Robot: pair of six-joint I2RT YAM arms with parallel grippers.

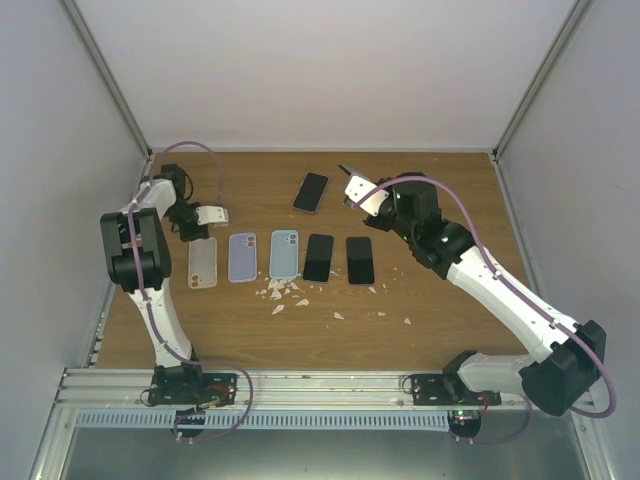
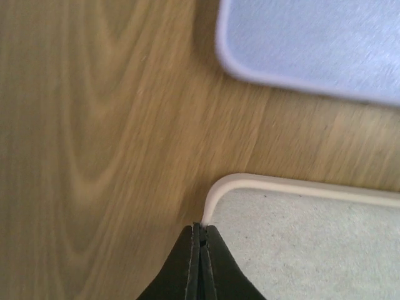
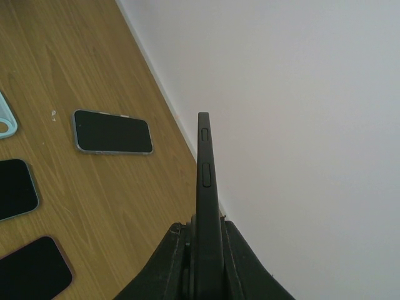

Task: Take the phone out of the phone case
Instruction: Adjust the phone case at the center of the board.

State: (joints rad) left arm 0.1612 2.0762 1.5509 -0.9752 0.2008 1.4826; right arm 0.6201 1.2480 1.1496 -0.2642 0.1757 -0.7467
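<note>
- Left claw [image 1: 208, 215] is at 9 o'clock on the table [image 1: 440, 290]. It is clenched on nothing, and the wrist view shows its fingers [image 2: 187, 269] pressed flat together.
- The tips meet the rounded corner of a white case [image 2: 300, 244]. I cannot tell whether they touch it or stop just short.
- A row runs across the middle of the table: the white case, a lilac case [image 1: 243, 257], a blue case [image 1: 285, 254], a dark phone [image 1: 318, 257] and a second dark phone [image 1: 360, 260]. All lie flat, side by side but apart.
- White crumbs [image 1: 285, 292] are scattered at 6 o'clock of the blue case, with a few more strewn to the right.
- A grey phone [image 1: 311, 191] lies alone at 12 o'clock of the row, screen up and slightly tilted.
- Right claw [image 1: 352, 183] is at 1 o'clock, raised off the table and gripping the held phone [image 3: 205, 169] by one end.
- The held phone stands edge-on to the wrist camera. It is matt black with two side buttons showing, and it seems to be cased, though I cannot be sure.
</note>
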